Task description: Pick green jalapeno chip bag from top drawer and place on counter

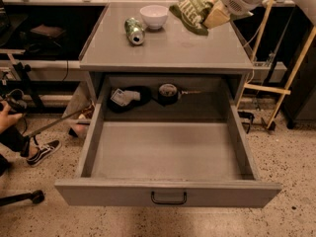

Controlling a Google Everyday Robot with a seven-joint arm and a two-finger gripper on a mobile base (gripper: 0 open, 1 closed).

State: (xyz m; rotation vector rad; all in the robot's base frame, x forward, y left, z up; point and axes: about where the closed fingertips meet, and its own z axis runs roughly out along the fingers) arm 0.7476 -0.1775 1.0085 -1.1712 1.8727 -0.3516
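My gripper (210, 11) is shut on the green jalapeno chip bag (191, 10) and holds it in the air above the back right part of the counter (168, 48). The bag hangs tilted, its lower edge a little above the surface, just right of a white bowl. The white arm comes in from the top right corner. The top drawer (168, 157) stands pulled fully open below the counter, its dark loop handle (169, 198) at the front centre. Its front and middle floor is bare.
A white bowl (153, 16) and a green soda can (134, 30) lying on its side sit at the back of the counter. A black bag (127, 98) and a dark round object (168, 92) lie at the drawer's back. A person's shoe (42, 151) and a wooden frame (276, 78) flank the cabinet.
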